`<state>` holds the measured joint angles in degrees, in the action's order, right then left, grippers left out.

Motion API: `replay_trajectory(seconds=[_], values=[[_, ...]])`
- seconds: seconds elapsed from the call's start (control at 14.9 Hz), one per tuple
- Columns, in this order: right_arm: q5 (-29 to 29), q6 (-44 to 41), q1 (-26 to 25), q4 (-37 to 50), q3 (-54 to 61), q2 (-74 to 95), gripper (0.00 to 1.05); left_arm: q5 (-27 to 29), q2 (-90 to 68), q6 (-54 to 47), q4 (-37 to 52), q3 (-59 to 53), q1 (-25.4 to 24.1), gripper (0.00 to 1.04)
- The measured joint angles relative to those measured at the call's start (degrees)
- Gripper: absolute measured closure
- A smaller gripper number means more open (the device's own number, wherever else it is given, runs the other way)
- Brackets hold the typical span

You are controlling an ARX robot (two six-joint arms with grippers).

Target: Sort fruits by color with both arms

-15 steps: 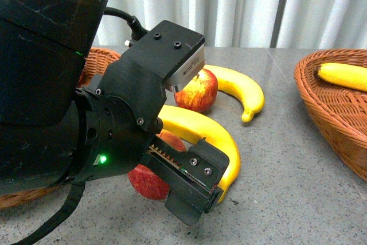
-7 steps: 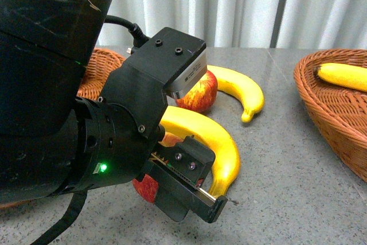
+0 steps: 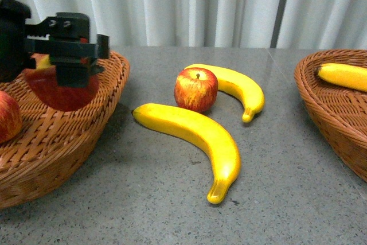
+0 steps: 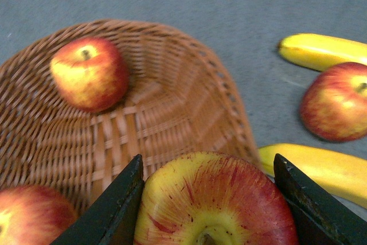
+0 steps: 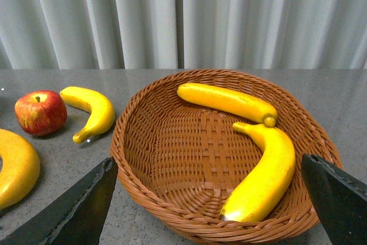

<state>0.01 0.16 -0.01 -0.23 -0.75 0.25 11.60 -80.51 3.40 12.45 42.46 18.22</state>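
front view: the left gripper [image 3: 71, 55] hangs over the left basket [image 3: 112, 81] at nine o'clock of the table [image 3: 287, 199], clamped on the held apple [image 3: 60, 93], whose red underside shows below the black fingers. an edge apple [image 3: 8, 116] lies in that basket, cut by the frame. mid-table stands the loose apple [image 3: 196, 89], stem up, with the far banana [image 3: 235, 87] just beside it at three o'clock and the near banana [image 3: 195, 136] at its six o'clock. at three o'clock of the table the right basket [image 3: 332, 107] shows only one basket banana [image 3: 344, 76], and the right arm is out of sight here. the left wrist view looks down on the held apple's yellow-streaked top, pressed between both fingers [image 4: 109, 210], and shows two more fruits in the bowl below, a whole apple [image 4: 89, 73] and a cropped apple [image 4: 31, 222]. the right wrist view alone shows the right gripper [image 5: 206, 164], spread wide and holding nothing, in front of the right basket, and it shows two fruits inside, a straight banana [image 5: 226, 100] and a curved banana [image 5: 264, 170], tips nearly touching.
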Motion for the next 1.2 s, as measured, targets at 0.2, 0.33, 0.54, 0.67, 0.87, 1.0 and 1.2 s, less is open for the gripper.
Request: replay_trajectory(seconds=[0.2, 0.33, 0.54, 0.67, 0.87, 1.0, 1.2], values=[[0.0, -0.02, 0.0, -0.02, 0.0, -0.02, 0.07, 1.73, -2.21, 9.7, 0.94, -1.16, -2.43, 0.2], [0.0, 0.0, 0.0, 0.0, 0.0, -0.02, 0.07, 1.44, -1.62, 7.34, 2.05, 1.03, 1.62, 0.08], [0.0, -0.02, 0.0, -0.02, 0.0, 0.0, 0.07, -0.46, -2.16, 3.58, 2.91, 4.9, 4.33, 0.07], [0.0, -0.02, 0.0, -0.02, 0.0, -0.02, 0.07, -2.29, -3.8, 1.55, 3.04, 7.76, 5.22, 0.07], [0.0, 0.0, 0.0, 0.0, 0.0, 0.0, 0.07, -5.33, -8.15, -1.03, 3.41, 11.87, 6.03, 0.07], [0.0, -0.02, 0.0, -0.02, 0.0, -0.02, 0.07, -9.44, -16.92, -5.42, 0.39, 17.92, 5.11, 0.07], [0.0, -0.02, 0.0, -0.02, 0.0, -0.02, 0.07, -14.08, -25.33, -8.46, 0.04, 24.37, 3.41, 0.07]])
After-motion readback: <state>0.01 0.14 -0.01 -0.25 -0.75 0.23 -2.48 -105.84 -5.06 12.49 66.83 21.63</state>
